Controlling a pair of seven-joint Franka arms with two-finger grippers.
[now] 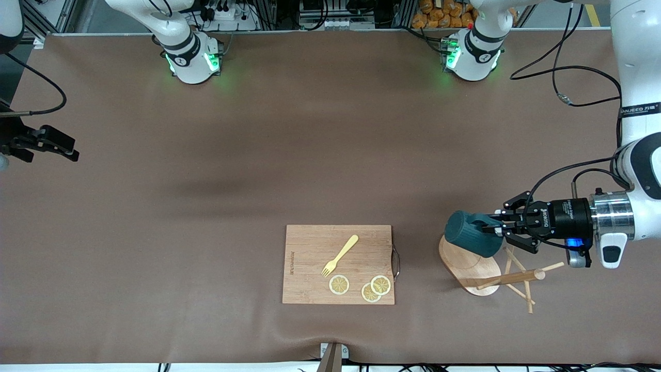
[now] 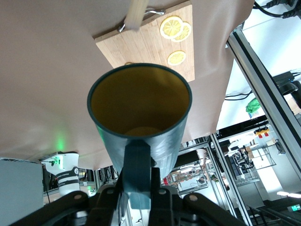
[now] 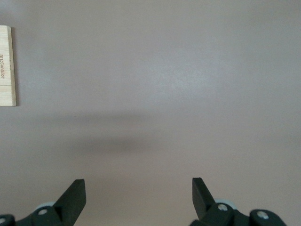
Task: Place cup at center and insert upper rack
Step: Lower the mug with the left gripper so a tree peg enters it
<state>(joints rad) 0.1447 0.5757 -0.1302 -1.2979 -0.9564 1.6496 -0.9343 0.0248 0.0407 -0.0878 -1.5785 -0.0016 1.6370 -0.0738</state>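
Left gripper (image 1: 497,225) holds the cup (image 1: 472,233) in the air over the upper rack (image 1: 488,271); the right arm waits.

Front view: the cup lies on its side in the grasp, its bottom turned toward the cutting board (image 1: 338,263), above the oval base of the upper rack, which lies tipped over on the worktop (image 1: 206,170) at the left arm's end. The board carries a yellow fork (image 1: 340,255) and three lemon slices (image 1: 372,287). Left wrist view: the fingers (image 2: 155,188) clamp the cup's handle (image 2: 138,167), its yellowish inside facing the camera. Right wrist view: the right gripper (image 3: 139,195) hangs over bare worktop, its fingers (image 3: 75,197) spread wide.
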